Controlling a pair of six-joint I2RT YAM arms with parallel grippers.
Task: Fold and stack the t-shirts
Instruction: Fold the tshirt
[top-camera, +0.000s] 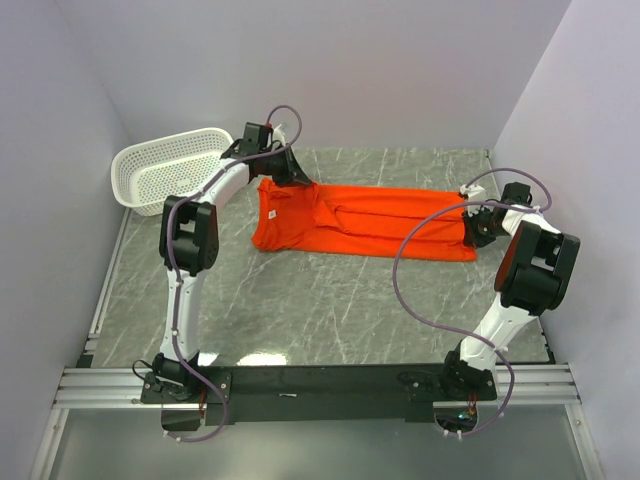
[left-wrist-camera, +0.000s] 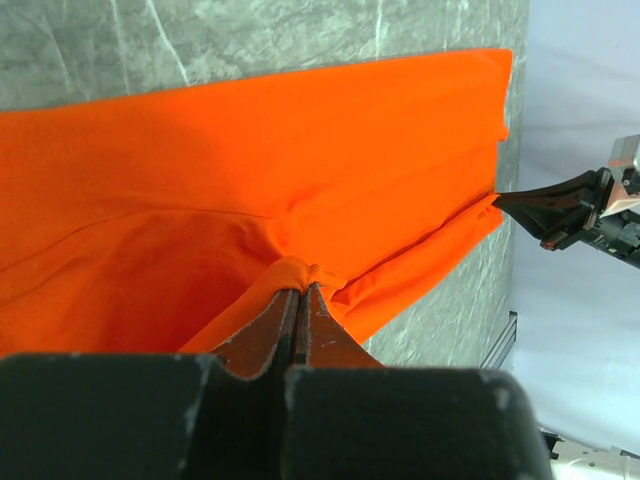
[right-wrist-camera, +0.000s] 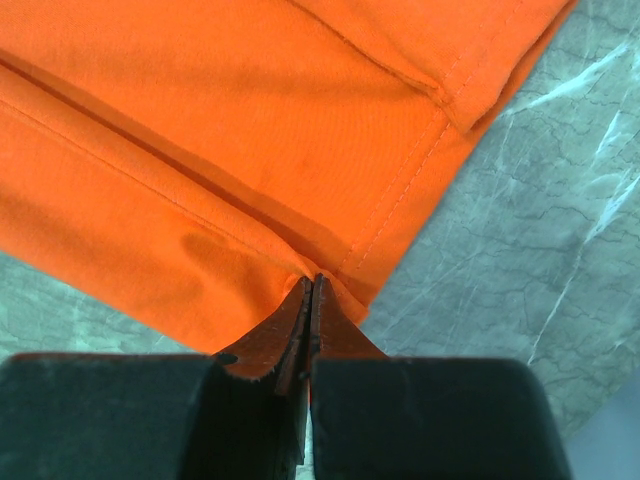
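Grey marbled surface (top-camera: 330, 300) carries the orange t-shirt (top-camera: 370, 225), folded into a long band lying across its far half. At the band's end near the white basket (top-camera: 165, 170), the left end effector (left-wrist-camera: 300, 292) is pinched shut on cloth. The right end effector (right-wrist-camera: 312, 283) is pinched shut on the opposite hem corner.

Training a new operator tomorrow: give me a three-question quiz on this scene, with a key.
1. True or false: the left gripper hangs open above the t-shirt.
2. The white basket sits: A) at the far-left corner, B) on the t-shirt, C) at the near-right corner.
3. What is the right gripper shut on?
Key: 1 false, the left gripper is shut on the t-shirt; 2 A; 3 the t-shirt.
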